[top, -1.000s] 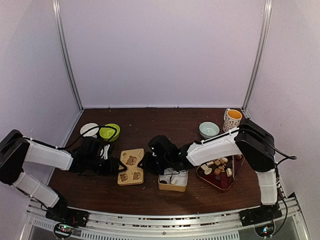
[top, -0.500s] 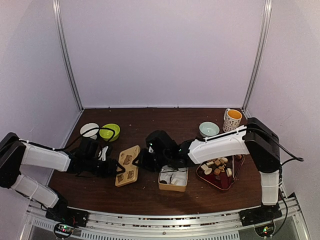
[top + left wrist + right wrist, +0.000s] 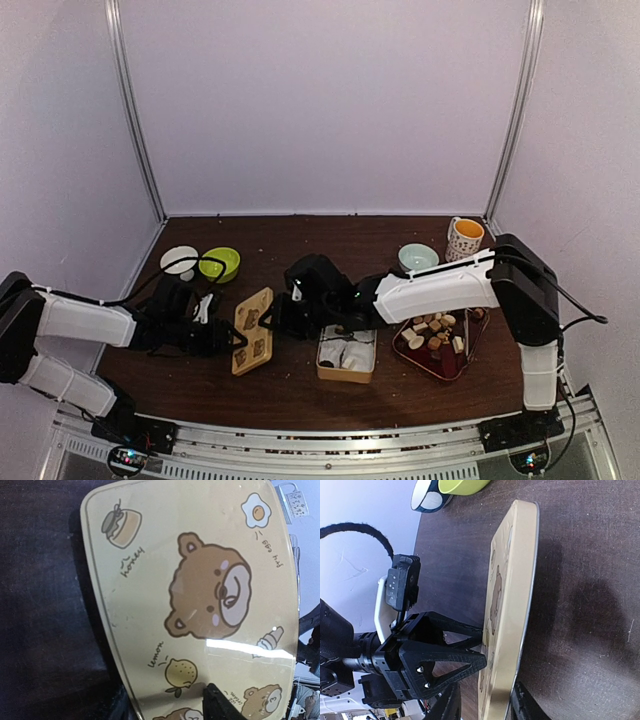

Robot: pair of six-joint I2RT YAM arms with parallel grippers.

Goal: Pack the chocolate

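The chocolate [image 3: 432,330], small white, tan and dark pieces, lies in a reddish tray [image 3: 448,366] at the right. A tan tin [image 3: 346,375] with white liners stands at centre. The bear-printed lid [image 3: 253,330] is tipped up on its edge beside it. My right gripper [image 3: 273,319] is shut on the lid's [image 3: 512,580] rim, one finger on each side, as the right wrist view [image 3: 485,707] shows. My left gripper [image 3: 232,337] is open, its spread fingertips [image 3: 484,662] resting against the lid's pictured face [image 3: 200,580]; one fingertip [image 3: 220,706] shows there.
A green bowl [image 3: 220,264] and a white dish [image 3: 179,259] stand at the back left. A pale blue bowl [image 3: 418,258] and a spotted mug [image 3: 465,238] stand at the back right. The booth walls close in on three sides.
The lid has risen from flat to steeply tilted and shifted a little left. My right gripper moved left with it, and my left gripper stayed against its face.
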